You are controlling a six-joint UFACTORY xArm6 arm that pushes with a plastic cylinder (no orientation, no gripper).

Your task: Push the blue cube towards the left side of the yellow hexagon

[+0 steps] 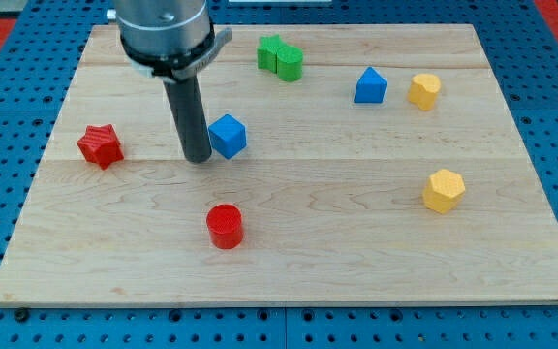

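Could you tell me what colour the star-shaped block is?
Red; the star-shaped block shows clearly in the camera view, at the view's left.

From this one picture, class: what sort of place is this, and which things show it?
Probably a robotics lab bench: a pale wooden board on a blue perforated metal base, small coloured blocks like the blue cube, and my tip beside it.

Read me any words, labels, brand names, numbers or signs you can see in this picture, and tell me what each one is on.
None: no text can be read anywhere.
The wooden board, the blue cube, the other coloured blocks and the rod above my tip show no markings.
The blue pegboard around the board carries only holes.
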